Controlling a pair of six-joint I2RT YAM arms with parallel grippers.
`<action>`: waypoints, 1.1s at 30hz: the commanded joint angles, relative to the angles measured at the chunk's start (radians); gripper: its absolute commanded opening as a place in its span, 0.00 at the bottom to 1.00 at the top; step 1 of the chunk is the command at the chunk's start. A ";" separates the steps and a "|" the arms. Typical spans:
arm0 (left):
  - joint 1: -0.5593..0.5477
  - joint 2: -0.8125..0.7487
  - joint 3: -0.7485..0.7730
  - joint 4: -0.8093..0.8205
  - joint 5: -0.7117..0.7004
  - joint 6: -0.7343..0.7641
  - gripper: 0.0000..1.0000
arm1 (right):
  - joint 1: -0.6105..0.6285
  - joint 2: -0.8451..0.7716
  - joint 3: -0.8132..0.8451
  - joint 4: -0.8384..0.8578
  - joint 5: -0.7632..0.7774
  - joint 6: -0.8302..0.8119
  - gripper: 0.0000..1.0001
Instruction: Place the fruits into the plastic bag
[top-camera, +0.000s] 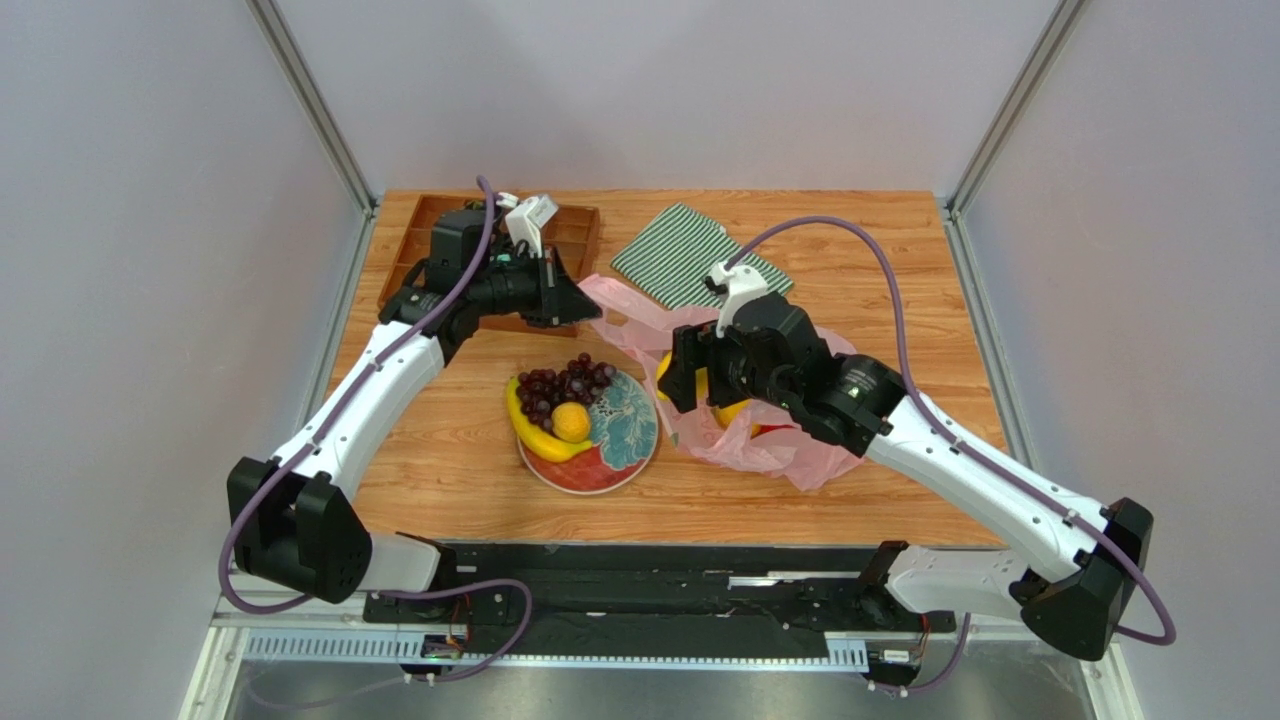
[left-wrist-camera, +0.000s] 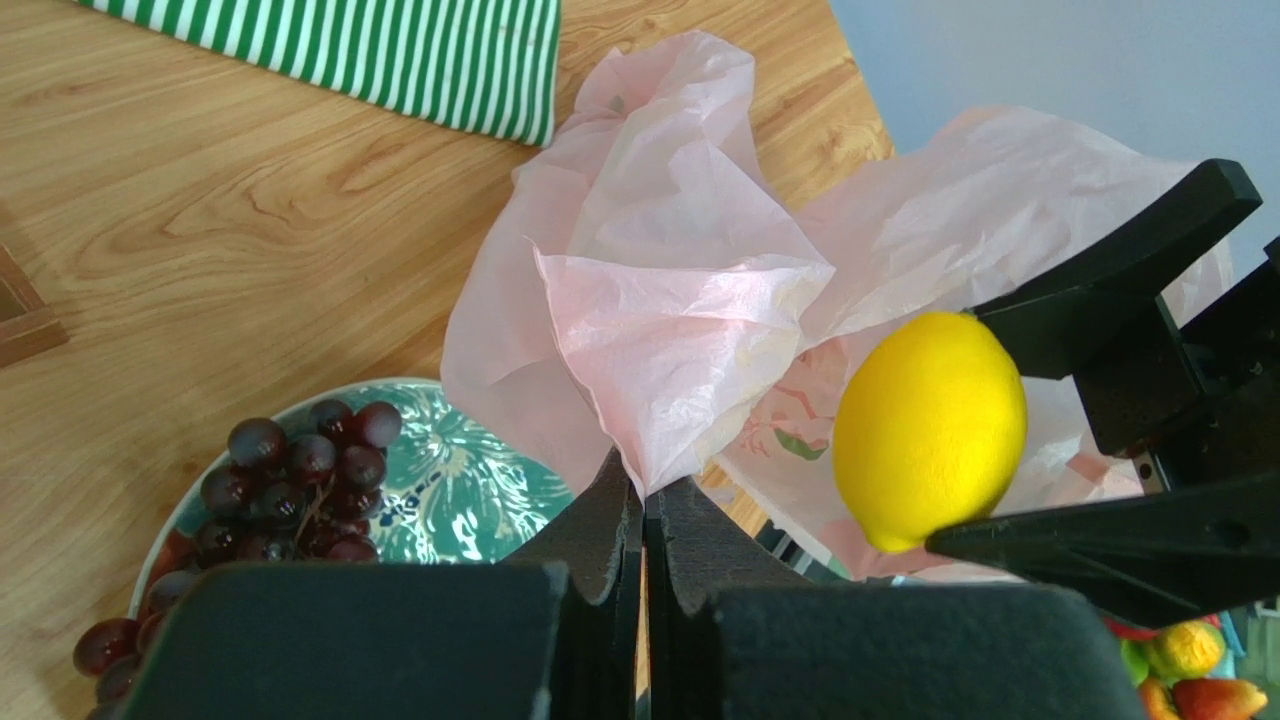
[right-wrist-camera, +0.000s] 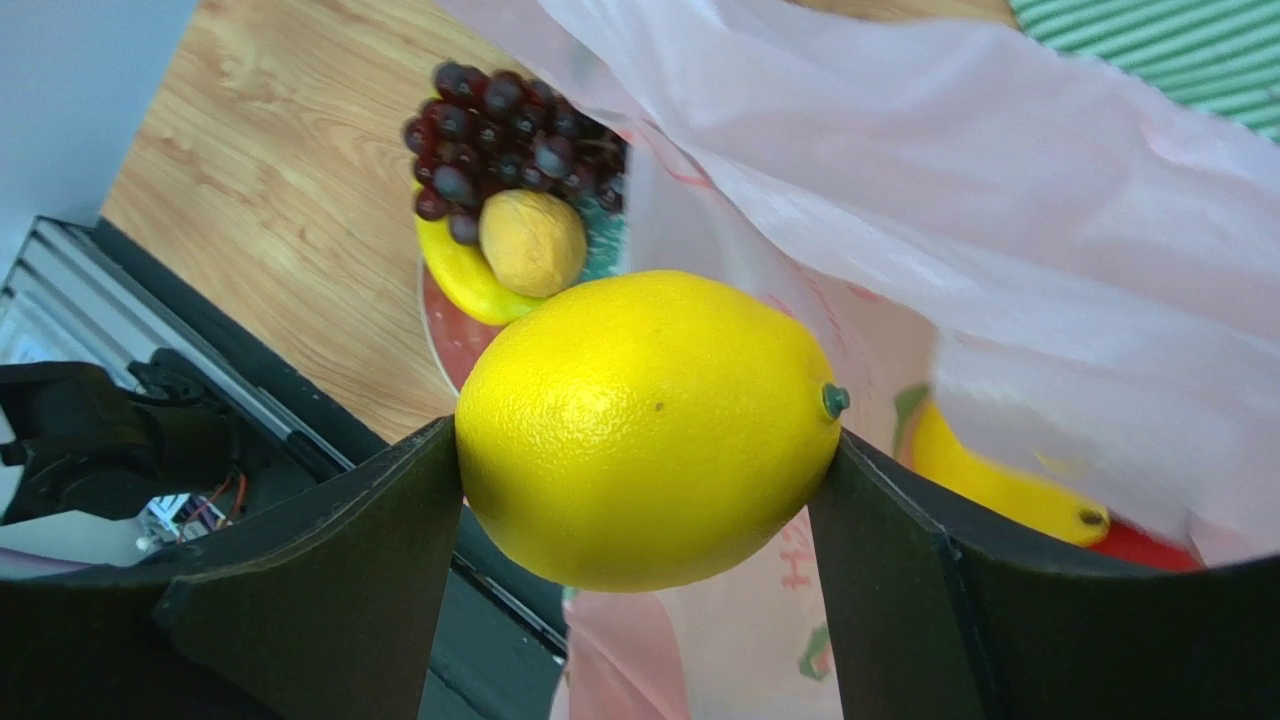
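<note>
wooden tray (top-camera: 579, 233): far left corner of the table (top-camera: 917, 300). The left arm (top-camera: 383, 390) lies across it, so what it holds cannot be made out.
left gripper (left-wrist-camera: 646, 483): jaws drawn almost together, pinching a gathered fold of the plastic bag (left-wrist-camera: 676, 285) just beyond the plate's far edge. The pinched edge disappears between the fingers.
plate (top-camera: 628, 420): near centre, just left of the bag, with a red rim and a teal pattern. Fruit covers its left half, and both wrist views cut it off.
grapes (top-camera: 564, 378): dark bunch on the plate's far left part.
banana (top-camera: 535, 435): curved along the plate's left rim, partly under the other fruit.
small orange fruit (top-camera: 571, 420): on the plate between grapes and banana. Its kind is not clear.
plastic bag: pink and crumpled, right of the plate. From above, the right arm (top-camera: 962, 465) hides its middle.
striped cloth (top-camera: 684, 248): green and white, folded, beyond the bag. The right wrist hides its near corner.
right gripper (right-wrist-camera: 643, 450): spread to the lemon's width, one finger on each side of it.
lemon (left-wrist-camera: 929, 428): held off the table at the bag's left side, close to the plate. Whether it is inside the bag's mouth cannot be told.
in the bag: a yellow fruit (right-wrist-camera: 992, 480) and a red thing (right-wrist-camera: 1150, 548) lie low, right of the lemon. Both are cut off and their kind is unclear.
</note>
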 joint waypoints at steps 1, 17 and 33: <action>-0.001 -0.052 0.001 0.026 0.015 0.002 0.00 | -0.007 -0.044 0.011 -0.111 0.175 0.035 0.30; -0.001 -0.060 0.001 0.026 0.019 0.007 0.00 | -0.001 0.203 -0.047 -0.164 0.513 0.045 0.34; -0.001 -0.061 0.002 0.026 0.028 0.007 0.00 | -0.071 0.241 -0.080 -0.193 0.499 0.038 0.86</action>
